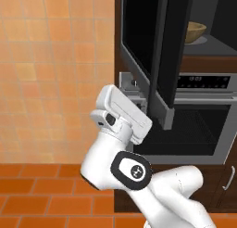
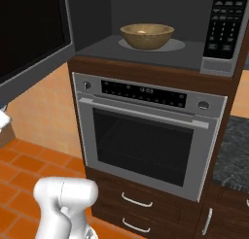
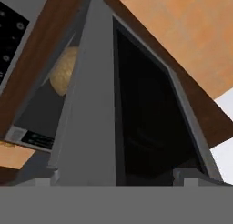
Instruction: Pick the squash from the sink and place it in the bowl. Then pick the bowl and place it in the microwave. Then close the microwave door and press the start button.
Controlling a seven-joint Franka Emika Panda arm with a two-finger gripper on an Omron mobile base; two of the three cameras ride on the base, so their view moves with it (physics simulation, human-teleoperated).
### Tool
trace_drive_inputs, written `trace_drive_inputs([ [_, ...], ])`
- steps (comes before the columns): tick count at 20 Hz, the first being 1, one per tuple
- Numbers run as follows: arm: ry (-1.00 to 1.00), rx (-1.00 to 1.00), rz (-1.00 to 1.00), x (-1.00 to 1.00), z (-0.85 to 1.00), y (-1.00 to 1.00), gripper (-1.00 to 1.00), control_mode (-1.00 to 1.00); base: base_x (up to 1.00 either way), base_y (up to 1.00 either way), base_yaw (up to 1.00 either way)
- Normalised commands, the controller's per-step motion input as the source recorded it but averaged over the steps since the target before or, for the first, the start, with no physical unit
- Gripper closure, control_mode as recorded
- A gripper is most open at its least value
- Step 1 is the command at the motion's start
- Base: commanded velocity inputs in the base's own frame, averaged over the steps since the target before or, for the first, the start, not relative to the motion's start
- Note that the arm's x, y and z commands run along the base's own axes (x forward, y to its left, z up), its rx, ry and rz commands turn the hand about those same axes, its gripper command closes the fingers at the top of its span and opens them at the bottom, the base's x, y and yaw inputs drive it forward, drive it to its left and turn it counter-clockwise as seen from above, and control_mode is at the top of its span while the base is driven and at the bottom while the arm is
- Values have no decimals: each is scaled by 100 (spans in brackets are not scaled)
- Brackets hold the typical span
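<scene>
The microwave door (image 1: 144,37) stands swung open, a wide black glass panel with grey trim. In the hand view its grey edge (image 3: 86,109) and black glass fill the space right in front of my gripper (image 3: 119,176). The gripper is open, one fingertip on each side of the door's lower edge, holding nothing. From the left base view my hand (image 1: 140,101) sits just left of the door's bottom corner. The tan wooden bowl (image 2: 147,35) rests inside the microwave (image 2: 160,51) cavity, also seen as bowl (image 1: 196,31) and bowl (image 3: 63,70). The squash is hidden; the sink is out of view.
The microwave's button panel (image 2: 225,25) is at the cavity's right. Below it is a steel oven (image 2: 146,136) with a bar handle, then wooden drawers (image 2: 136,204). A dark stone counter (image 2: 234,150) lies to the right. An orange tiled wall (image 1: 51,69) and floor are to the left.
</scene>
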Motion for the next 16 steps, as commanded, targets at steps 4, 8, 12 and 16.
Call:
trace_drive_inputs([
  [4, -10, 35, -5, -9, 9, -72, -100, -100, 0, 0, 0],
  [8, -1, 39, -1, 3, 31, -93, -100, -100, 0, 0, 0],
  [12, 0, 40, 0, 9, 27, -95, -100, -100, 0, 0, 0],
  [16, 0, 40, 0, 14, 19, -95, -100, -100, 0, 0, 0],
])
